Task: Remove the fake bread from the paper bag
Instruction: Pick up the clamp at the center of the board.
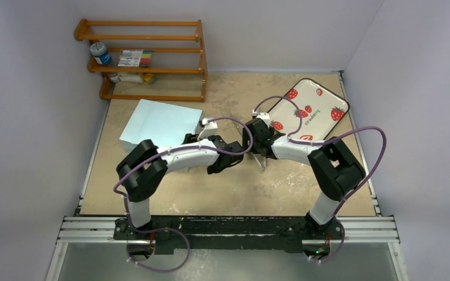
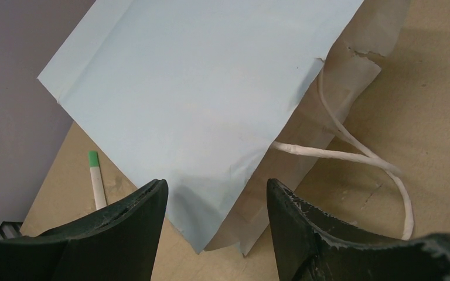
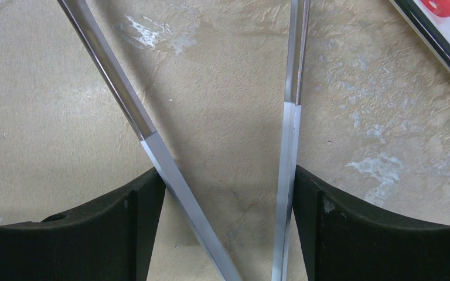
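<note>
From above, the paper bag [image 1: 158, 123] lies flat on the tan table [image 1: 222, 193] near a wooden rack [image 1: 146, 58]. The left gripper [image 2: 217, 190] is partly open at the bag's corner. The right gripper [image 3: 228, 181] clasps metal tongs [image 3: 290, 134], their arms splayed over tabletop, gripping nothing.

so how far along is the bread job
Nothing looks done: no bread shows in any view, and the paper bag lies flat on the table. In hand: the open left gripper hangs over the bag's mouth corner, and the right gripper holds metal tongs above the tabletop beside it. Left: opening the bag and pulling every bread out.
</note>
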Tool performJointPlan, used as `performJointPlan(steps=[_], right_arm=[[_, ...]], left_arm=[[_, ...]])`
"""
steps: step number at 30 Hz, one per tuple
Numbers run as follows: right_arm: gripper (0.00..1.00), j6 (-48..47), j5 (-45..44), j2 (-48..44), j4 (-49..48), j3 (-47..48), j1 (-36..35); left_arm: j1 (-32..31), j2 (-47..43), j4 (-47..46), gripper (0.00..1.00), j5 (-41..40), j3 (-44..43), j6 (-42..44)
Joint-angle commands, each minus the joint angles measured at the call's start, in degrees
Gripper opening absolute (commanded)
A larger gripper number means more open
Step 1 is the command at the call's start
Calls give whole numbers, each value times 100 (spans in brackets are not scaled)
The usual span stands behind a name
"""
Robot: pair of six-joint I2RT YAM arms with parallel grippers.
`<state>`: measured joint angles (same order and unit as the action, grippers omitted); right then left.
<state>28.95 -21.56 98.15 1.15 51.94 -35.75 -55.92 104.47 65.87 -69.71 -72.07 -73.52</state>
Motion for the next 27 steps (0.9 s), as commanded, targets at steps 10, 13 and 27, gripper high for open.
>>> performJointPlan(steps=[10,13,27], right_arm=[[73,88,107,248,71,157,-33],[70,115,108,249,57,167,-32],[41,79,-16,-54,-6,22,-36]], left_arm=[[524,469,679,62,-1400,-197,-1185],[672,427,359,61,-1474,-64,-1047],[863,-281,-753,23,-1735,175,-65]])
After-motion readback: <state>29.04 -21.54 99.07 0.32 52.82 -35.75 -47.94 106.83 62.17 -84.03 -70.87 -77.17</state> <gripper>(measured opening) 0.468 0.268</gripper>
